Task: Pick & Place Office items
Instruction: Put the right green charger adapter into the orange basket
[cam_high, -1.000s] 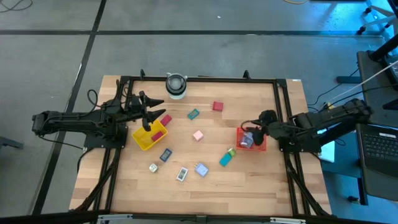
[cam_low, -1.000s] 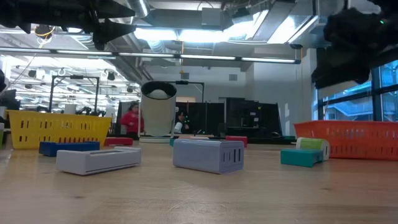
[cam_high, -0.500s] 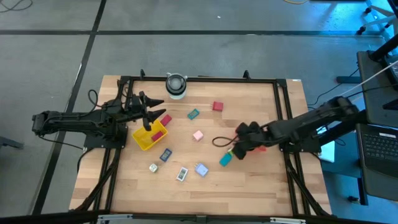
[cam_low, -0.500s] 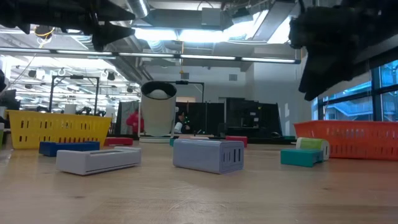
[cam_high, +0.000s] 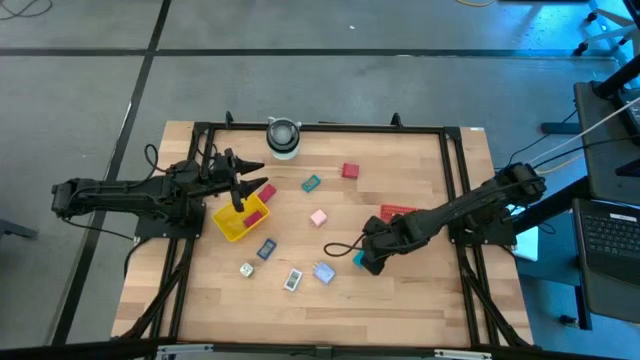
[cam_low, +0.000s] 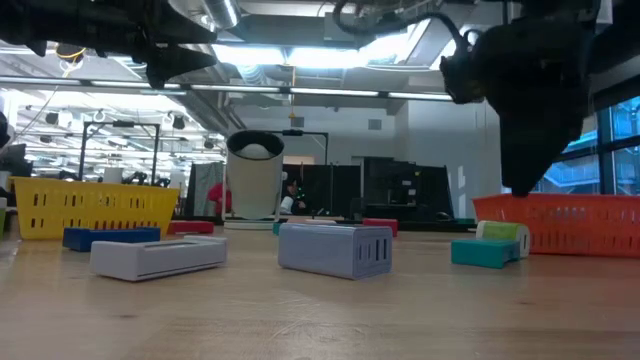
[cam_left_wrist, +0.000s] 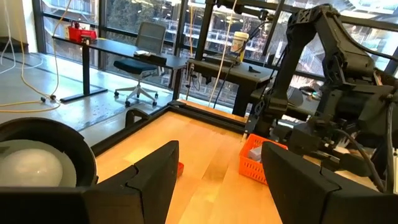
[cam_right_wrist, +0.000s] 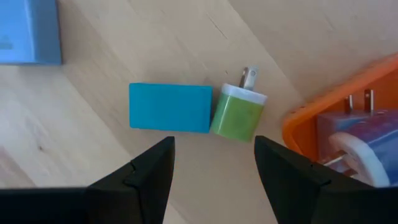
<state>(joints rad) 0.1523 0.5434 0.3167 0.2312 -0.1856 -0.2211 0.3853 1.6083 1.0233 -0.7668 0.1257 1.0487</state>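
Light wooden table (cam_high: 400, 290), framed by a black rail.

Right arm, dark, reaching across the table from its right side. Right gripper (cam_right_wrist: 211, 163) hangs above the teal rectangular block (cam_right_wrist: 170, 107); its fingers stand wide apart with nothing between them. The high view hides most of that block under the arm; the right wrist and low views show it whole, lying flat on the wood.

Left arm, dark, at the table's left edge. Left gripper (cam_left_wrist: 214, 165) is poised above the yellow square mesh tray (cam_high: 238, 220), fingers spread and empty.

Red-orange square mesh tray (cam_high: 400, 212), partly covered by the right arm in the high view. The right wrist view shows its rim and a pale blue-and-white plug adapter (cam_right_wrist: 354, 134) lying inside.

Round white-and-grey cylinder (cam_high: 283, 136) at the table's far edge.

Office items, loose on the wood:
- Green charger with white cap and metal prongs (cam_right_wrist: 239, 113), touching the teal block's end, just beside the orange tray. Seen clearly only from the right wrist.
- Pale blue box (cam_high: 323, 272), near the right gripper; the low view shows slots in its face.
- White slotted piece (cam_high: 292, 281), just left of it.
- Dark blue block (cam_high: 266, 248).
- Red square block (cam_high: 349, 171), far side.
- Pink square block (cam_high: 318, 217), centre.
- Small teal piece (cam_high: 311, 184).
- Small white piece (cam_high: 246, 268).
- Red piece (cam_high: 254, 216) in the yellow tray.
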